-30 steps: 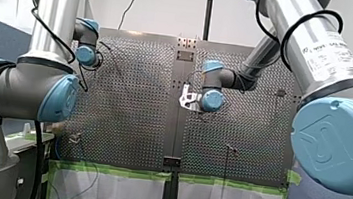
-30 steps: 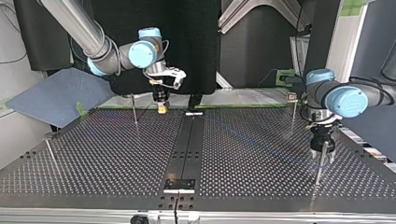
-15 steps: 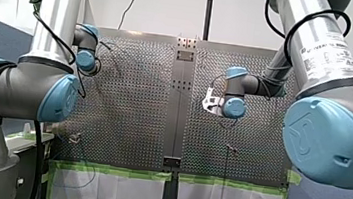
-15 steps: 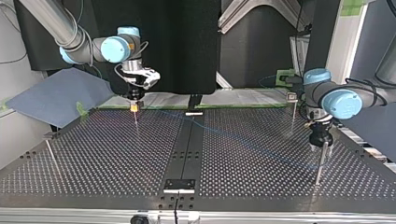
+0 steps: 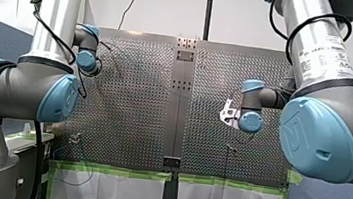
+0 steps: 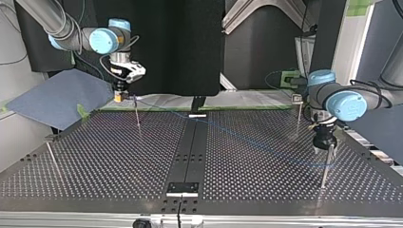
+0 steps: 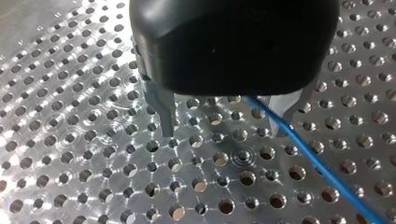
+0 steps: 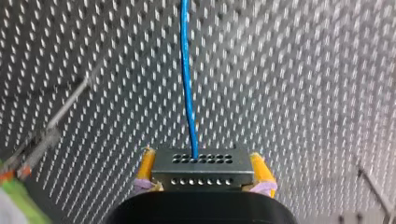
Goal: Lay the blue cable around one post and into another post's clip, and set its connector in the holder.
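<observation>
Front view: my right arm (image 5: 302,18) is carrying a white label (image 5: 327,59) with lines of black print on its silver tube. The print is showing too small to read. Nothing else is showing legible text.

right tool (image 6: 119,98) with connector (image 8: 201,168), further top-view left

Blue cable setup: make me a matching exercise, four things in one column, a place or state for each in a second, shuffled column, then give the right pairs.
Things:
1. connector
2. left hand
3. blue cable
4. green tape

Places or states:
A. open, fingers apart above the table
B. clamped between yellow pads
C. strip along the table's edge
D. runs out of the connector and away over the table

Pairs: 1-B, 2-A, 3-D, 4-C.
</observation>
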### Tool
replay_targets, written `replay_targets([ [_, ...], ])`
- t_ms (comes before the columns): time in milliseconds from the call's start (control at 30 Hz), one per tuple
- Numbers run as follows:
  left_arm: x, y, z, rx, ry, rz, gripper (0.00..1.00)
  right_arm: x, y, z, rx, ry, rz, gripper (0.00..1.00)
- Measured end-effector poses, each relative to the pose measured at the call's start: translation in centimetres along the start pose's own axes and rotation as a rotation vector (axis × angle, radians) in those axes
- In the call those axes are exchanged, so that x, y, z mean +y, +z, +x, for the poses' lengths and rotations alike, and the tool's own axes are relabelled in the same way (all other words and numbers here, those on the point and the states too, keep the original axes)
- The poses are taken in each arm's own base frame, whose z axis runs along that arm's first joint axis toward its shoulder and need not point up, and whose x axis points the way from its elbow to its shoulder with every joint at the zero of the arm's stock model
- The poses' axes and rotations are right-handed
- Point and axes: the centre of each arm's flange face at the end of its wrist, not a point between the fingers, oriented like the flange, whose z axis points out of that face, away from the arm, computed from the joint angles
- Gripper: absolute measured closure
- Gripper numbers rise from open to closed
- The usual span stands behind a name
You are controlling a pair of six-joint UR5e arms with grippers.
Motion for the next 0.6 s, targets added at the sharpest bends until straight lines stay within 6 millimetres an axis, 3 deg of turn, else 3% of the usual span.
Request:
replay_targets([
  [433, -0.2, -0.1, 0.2, 0.005, 0.003, 0.001, 0.00, 7.1, -1.6, -1.7, 0.009, 0.081, -0.049, 1.00],
  [600, -0.2, -0.1, 0.2, 0.007, 0.005, 0.002, 0.00, 10.0, -2.7, -4.1, -0.023, 0.116, -0.060, 1.00],
])
